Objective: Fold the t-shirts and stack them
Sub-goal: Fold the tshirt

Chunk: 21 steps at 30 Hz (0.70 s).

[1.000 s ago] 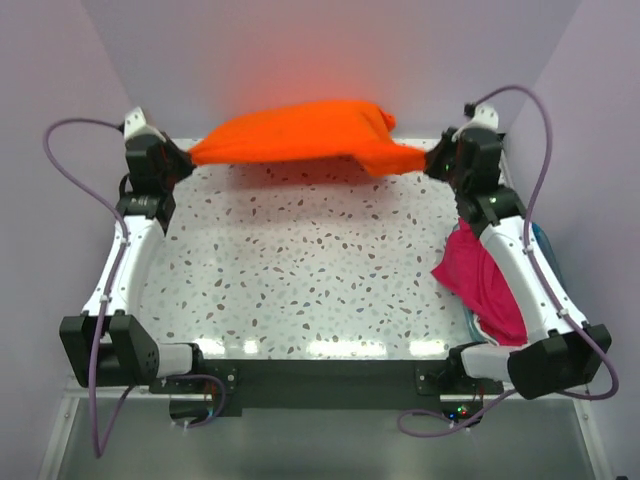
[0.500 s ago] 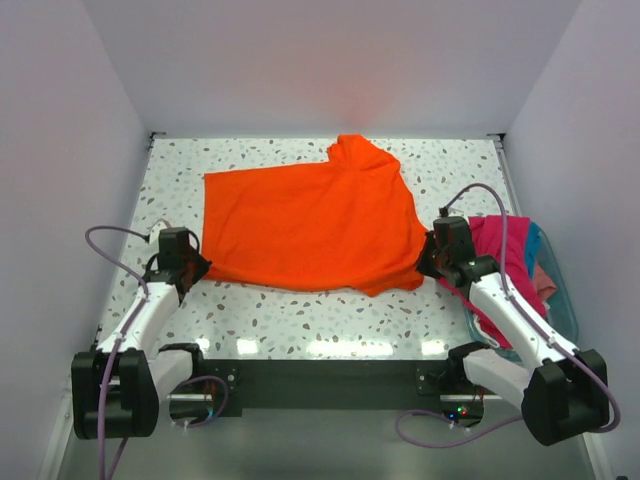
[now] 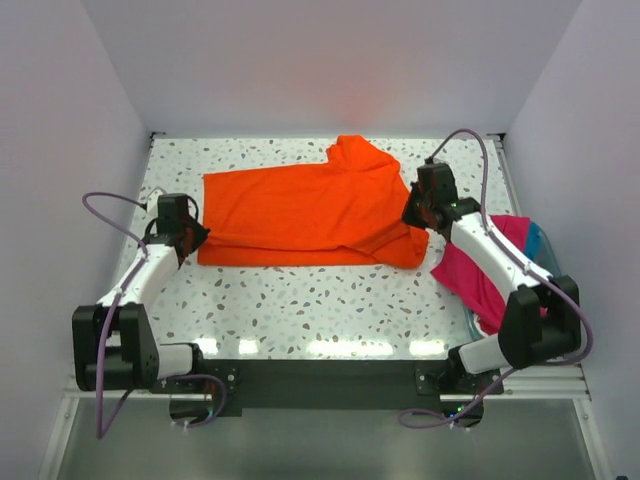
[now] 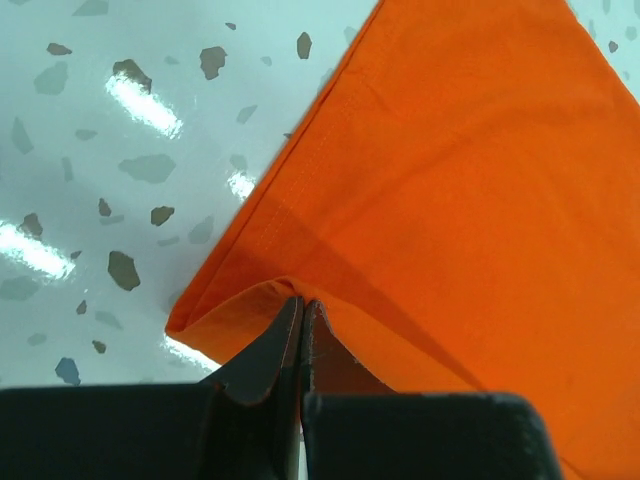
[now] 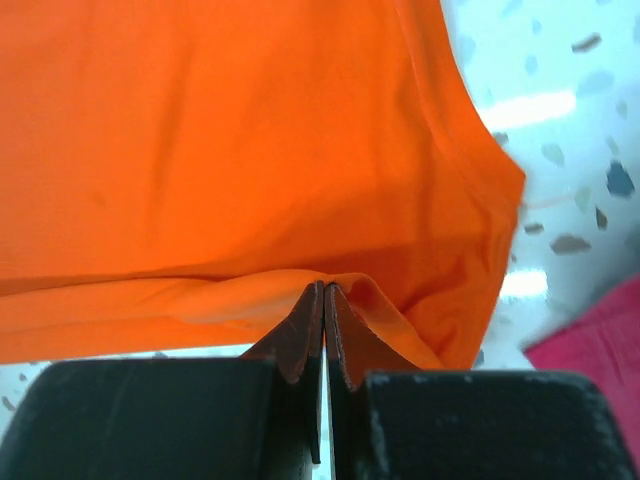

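Left gripper (image 3: 188, 238) and right gripper (image 3: 412, 215): jaws clamped on the orange t-shirt (image 3: 300, 205)
Shirt lies spread on the table (image 3: 300, 300), near edge doubled over at both held corners. Judged step: first fold. Next move calls for both corners carried level, in step, toward the far edge

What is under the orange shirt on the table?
Around the orange shirt the speckled table shows. At its near corners, pinched by the left gripper and right gripper, a second orange layer is folded beneath. Anything else under the cloth is covered.
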### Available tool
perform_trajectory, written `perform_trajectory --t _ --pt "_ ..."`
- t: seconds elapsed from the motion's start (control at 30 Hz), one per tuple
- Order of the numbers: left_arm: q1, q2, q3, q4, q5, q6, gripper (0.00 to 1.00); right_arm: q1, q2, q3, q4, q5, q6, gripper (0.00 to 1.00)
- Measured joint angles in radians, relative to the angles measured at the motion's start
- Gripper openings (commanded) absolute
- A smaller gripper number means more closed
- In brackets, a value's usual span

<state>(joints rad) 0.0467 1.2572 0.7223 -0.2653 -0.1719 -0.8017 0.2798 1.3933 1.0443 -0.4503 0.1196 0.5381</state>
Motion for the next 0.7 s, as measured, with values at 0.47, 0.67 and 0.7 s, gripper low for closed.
perform_trajectory --t 0.47,0.67,0.7 --pt "0.004 0.222 0.151 -0.011 -0.026 0.0 0.0 -0.005 0.357 0.295 -0.014 0.019 -0.006 0.0" --pt "0.026 0.269 0.179 -0.013 -0.035 0.0 0.0 -0.018 0.425 0.36 -0.014 0.019 -0.008 0.0" --pt "0.03 0.276 0.182 -0.013 -0.035 0.0 0.0 -0.018 0.438 0.376 -0.016 0.019 -0.008 0.0"
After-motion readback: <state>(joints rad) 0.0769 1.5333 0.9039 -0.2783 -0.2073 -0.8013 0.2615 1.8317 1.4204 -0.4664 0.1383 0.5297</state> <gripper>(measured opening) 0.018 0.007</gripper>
